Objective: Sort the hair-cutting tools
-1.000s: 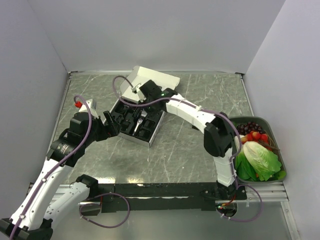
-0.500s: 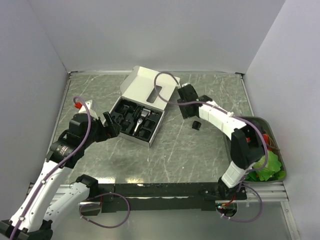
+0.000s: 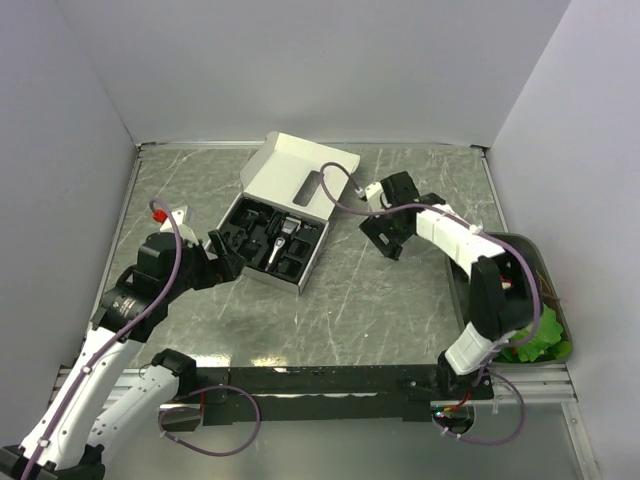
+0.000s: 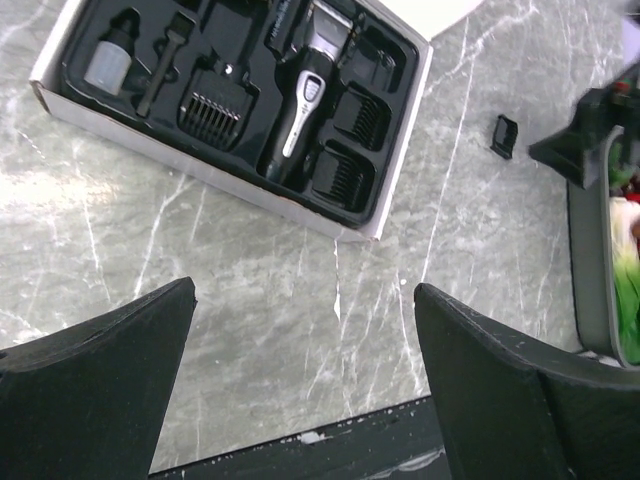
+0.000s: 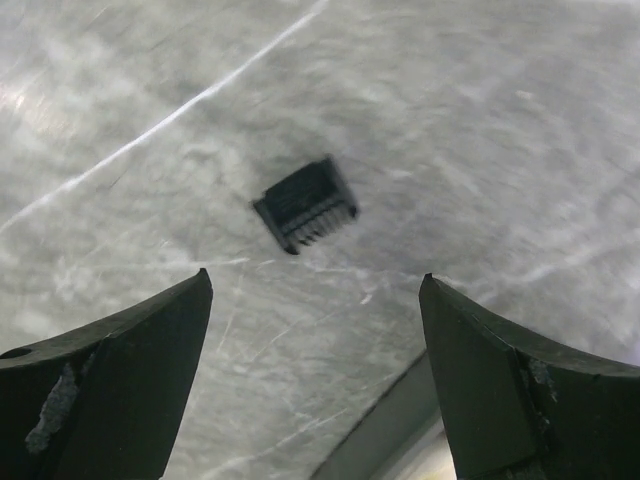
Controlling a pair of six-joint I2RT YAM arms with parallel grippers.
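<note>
Right fingers [image 5: 110, 370] wide over loose comb [image 5: 305, 205]

Item: small black comb, flat on table [image 5: 520, 110], well right of box [image 4: 397, 145] holding clipper [image 4: 300, 105]. Left fingers [image 4: 95, 385]: wide, empty, near box. Handling: lower straight, over comb, then close on it.
</note>
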